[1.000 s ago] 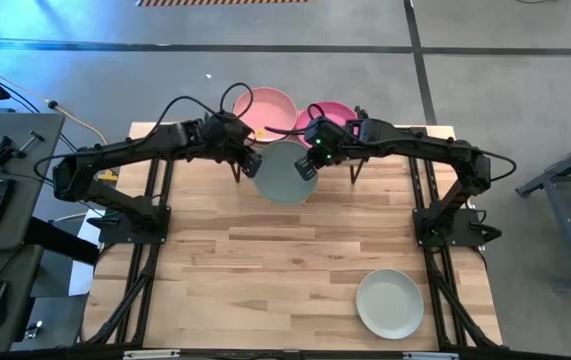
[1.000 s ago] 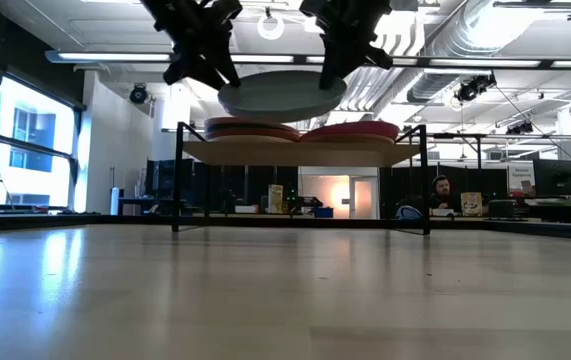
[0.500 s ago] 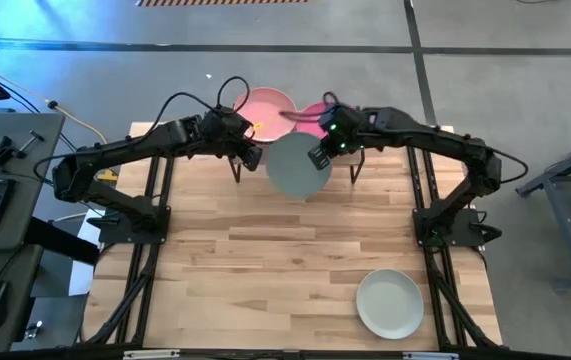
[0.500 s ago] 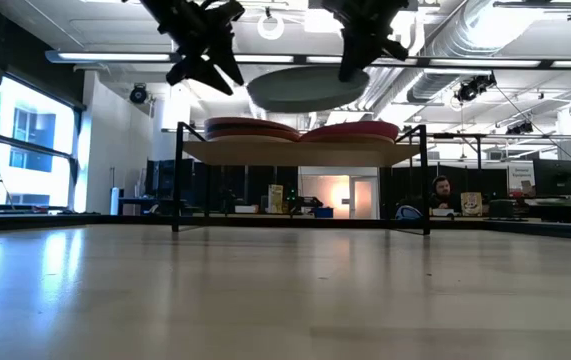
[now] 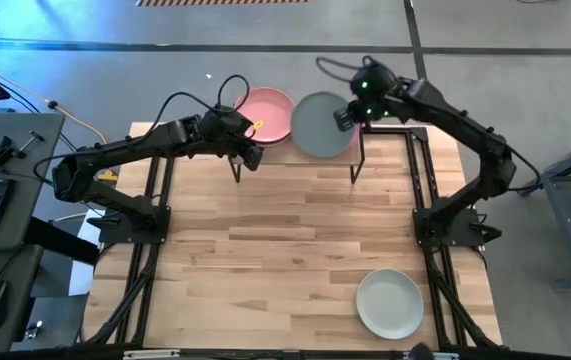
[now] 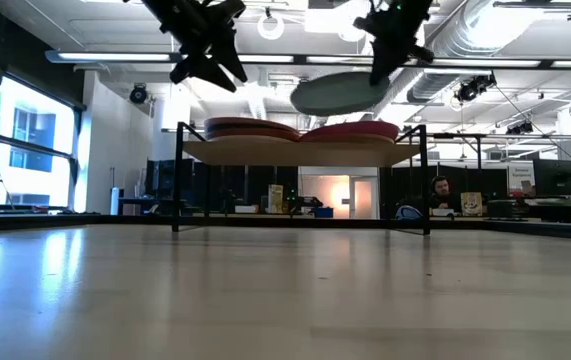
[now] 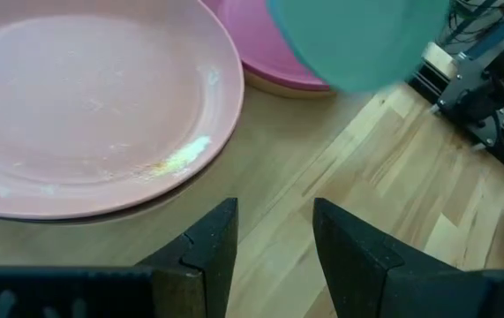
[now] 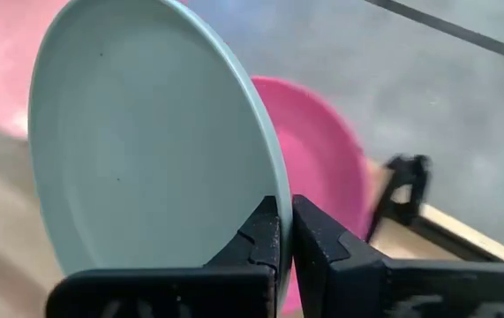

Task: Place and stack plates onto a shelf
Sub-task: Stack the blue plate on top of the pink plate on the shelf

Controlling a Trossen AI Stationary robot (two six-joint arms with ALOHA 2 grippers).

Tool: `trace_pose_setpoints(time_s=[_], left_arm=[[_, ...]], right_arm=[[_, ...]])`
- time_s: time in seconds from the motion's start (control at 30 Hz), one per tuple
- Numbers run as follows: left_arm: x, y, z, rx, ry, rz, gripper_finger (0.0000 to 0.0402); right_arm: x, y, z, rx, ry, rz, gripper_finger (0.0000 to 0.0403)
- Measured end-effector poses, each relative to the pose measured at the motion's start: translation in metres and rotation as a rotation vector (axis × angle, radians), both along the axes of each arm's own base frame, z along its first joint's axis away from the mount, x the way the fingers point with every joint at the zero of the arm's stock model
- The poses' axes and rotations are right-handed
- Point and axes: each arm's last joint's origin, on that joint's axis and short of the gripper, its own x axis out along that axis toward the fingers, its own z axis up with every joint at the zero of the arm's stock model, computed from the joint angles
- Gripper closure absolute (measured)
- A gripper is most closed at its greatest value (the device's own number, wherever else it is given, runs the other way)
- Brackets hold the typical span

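Note:
My right gripper [image 5: 346, 117] is shut on a pale teal plate [image 5: 321, 124] and holds it in the air over the right half of the shelf [image 6: 300, 152]. A magenta plate [image 8: 327, 172] lies on the shelf below it. A pink plate [image 5: 266, 111] tops the stack on the shelf's left half. My left gripper [image 7: 274, 240] is open and empty, in the air at the shelf's near left edge, beside the pink plate [image 7: 84, 106]. An off-white plate [image 5: 390, 303] lies flat on the table near the right near corner. My right gripper pinches the teal plate's rim [image 8: 272, 199] between its two fingers, at the plate's right edge. The fingers [image 6: 383, 62] slant down onto it from above and from the table's right. The plate is lifted clear of the shelf, nearly level, its left side a little lower [image 6: 310, 100].
The shelf stands on thin black legs [image 6: 177, 180] at the table's far edge, with plate stacks side by side on its board. Cables loop behind the shelf [image 5: 227, 92]. The wooden tabletop [image 5: 285, 250] stretches between the shelf and the off-white plate.
My right gripper has carried the teal plate from in front of the shelf's middle toward the far edge and the right, until it hangs above the magenta plate. The plate has drawn away from my left gripper, which has stayed where it was.

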Motion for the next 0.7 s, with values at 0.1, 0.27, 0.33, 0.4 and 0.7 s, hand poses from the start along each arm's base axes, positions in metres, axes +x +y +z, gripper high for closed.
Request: trace_pose_setpoints(time_s=[0.1,0.27,0.33,0.4,0.7], left_arm=[[0.0,0.0,0.0,0.007,0.003,0.009,0.0264],[-0.001,0.002,0.0,0.022,0.009,0.034,0.0264],[-0.002,0.004,0.0,0.022,0.009,0.04,0.0264],[-0.003,0.006,0.0,0.022,0.009,0.049,0.0264],[-0.006,0.013,0.0,0.017,0.007,0.084,0.0266]], right_arm=[[-0.013,-0.018,0.0,0.013,-0.006,-0.04,0.0402],[-0.033,-0.039,0.0,0.03,-0.019,-0.094,0.0402],[-0.037,-0.045,-0.002,0.035,-0.019,-0.099,0.0402],[-0.037,-0.05,-0.004,0.046,-0.019,-0.094,0.0402],[-0.025,-0.063,-0.021,0.1,-0.009,-0.045,0.0403]])
